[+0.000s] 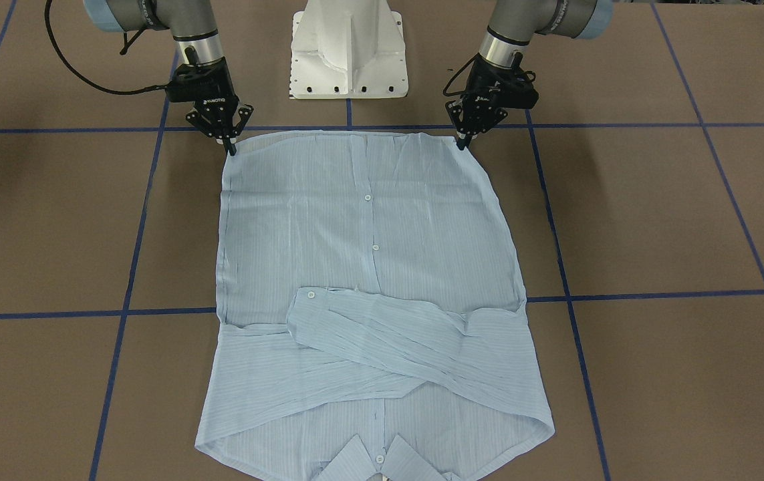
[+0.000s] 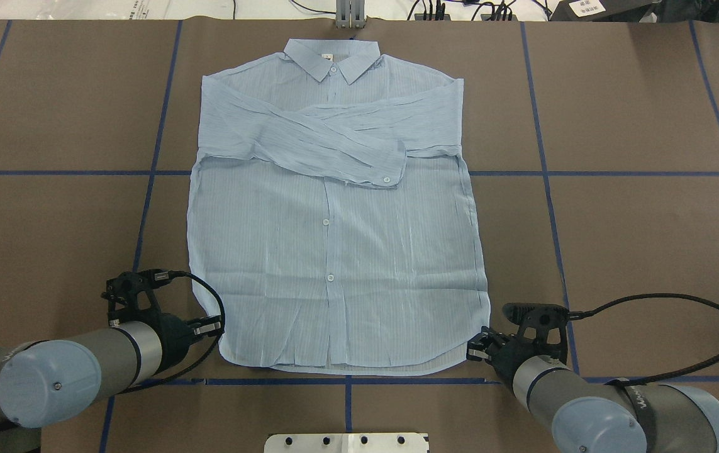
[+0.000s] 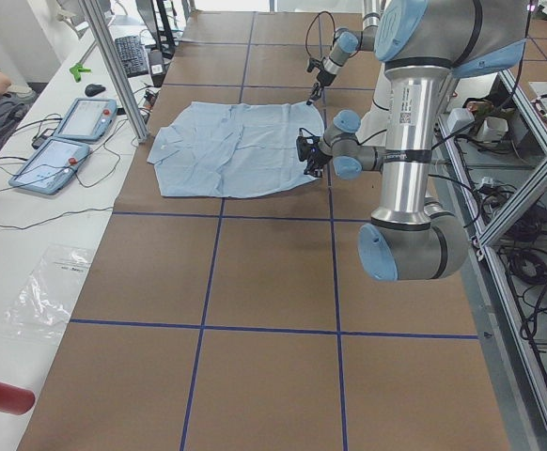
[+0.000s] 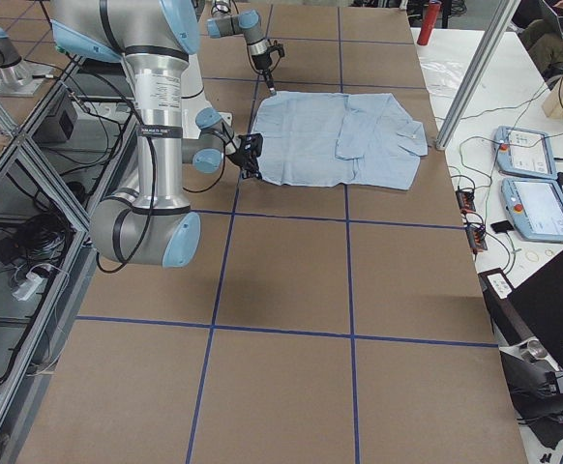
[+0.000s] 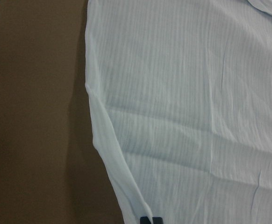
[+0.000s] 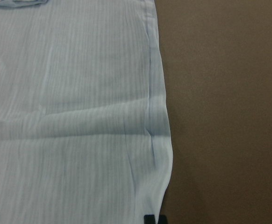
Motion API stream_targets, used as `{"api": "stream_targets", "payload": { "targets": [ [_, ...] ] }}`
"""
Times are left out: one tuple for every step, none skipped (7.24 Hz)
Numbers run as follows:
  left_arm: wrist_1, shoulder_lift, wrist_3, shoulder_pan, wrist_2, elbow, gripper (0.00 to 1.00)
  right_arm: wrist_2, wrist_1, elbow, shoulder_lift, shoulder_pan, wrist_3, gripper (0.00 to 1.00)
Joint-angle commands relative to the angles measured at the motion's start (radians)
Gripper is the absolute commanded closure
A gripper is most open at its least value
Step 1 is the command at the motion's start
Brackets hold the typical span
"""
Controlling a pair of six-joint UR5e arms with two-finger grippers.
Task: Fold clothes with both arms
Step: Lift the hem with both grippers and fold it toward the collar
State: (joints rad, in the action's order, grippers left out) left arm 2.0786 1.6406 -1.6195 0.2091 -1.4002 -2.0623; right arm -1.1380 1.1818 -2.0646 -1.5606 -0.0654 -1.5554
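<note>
Pale-blue shirt (image 2: 334, 251), hem corners in clenched left end effector (image 1: 463, 142), right end effector (image 1: 230, 148)

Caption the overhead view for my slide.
Left gripper and right gripper pinch the hem corners of a flat, buttoned shirt, sleeves crossed over its chest.

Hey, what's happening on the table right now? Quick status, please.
Left gripper and right gripper both pinched on hem corners. Shirt flat, sleeves crossed over chest. Nothing seen in the way.
</note>
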Motion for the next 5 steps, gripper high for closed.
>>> {"api": "stream_targets", "payload": {
  "targets": [
    [-0.008,-0.074,0.001,0.000,-0.049,-0.167,1.00,-0.031,0.094,-0.201,-0.092,0.024,-0.012,1.00],
    [-0.018,-0.147,0.000,-0.020,-0.113,-0.282,1.00,-0.108,0.169,-0.307,-0.120,0.039,-0.014,1.00],
    [-0.021,-0.197,0.000,-0.054,-0.159,-0.376,1.00,-0.168,0.270,-0.436,-0.134,0.080,-0.015,1.00],
    [-0.059,-0.215,0.000,-0.063,-0.231,-0.475,1.00,-0.222,0.436,-0.609,-0.133,0.117,-0.014,1.00],
    [-0.146,-0.209,0.000,-0.060,-0.277,-0.574,1.00,-0.277,0.567,-0.728,-0.115,0.108,-0.014,1.00]
  ]
}}
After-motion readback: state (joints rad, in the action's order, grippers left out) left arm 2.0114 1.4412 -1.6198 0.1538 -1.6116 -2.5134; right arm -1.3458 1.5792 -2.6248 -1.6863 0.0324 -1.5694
